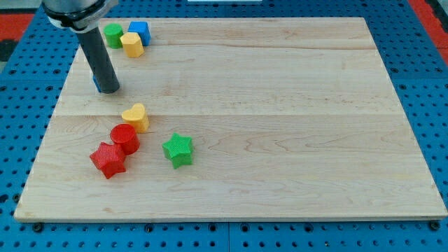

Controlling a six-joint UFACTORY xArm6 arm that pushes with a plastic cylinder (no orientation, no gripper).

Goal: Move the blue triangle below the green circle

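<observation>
Rod with no fingers: my tip (107, 89) covers most of the blue triangle (96, 85), below the green circle (113, 34), upper left.

On the table (280, 105) I see a blue cube (140, 31) touching a yellow block (131, 44); lower, a yellow heart (135, 116), red cylinder (124, 138), red star (108, 159), green star (178, 149).

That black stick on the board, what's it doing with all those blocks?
The stick is a robot arm's rod, and my tip is pressed against the blue triangle, which is almost hidden behind it. It is nudging that block up towards the green circle near the wooden board's top left corner, beside a yellow block and a blue cube. Lower down sit a yellow heart, a red cylinder, a red star and a green star, all untouched.
</observation>
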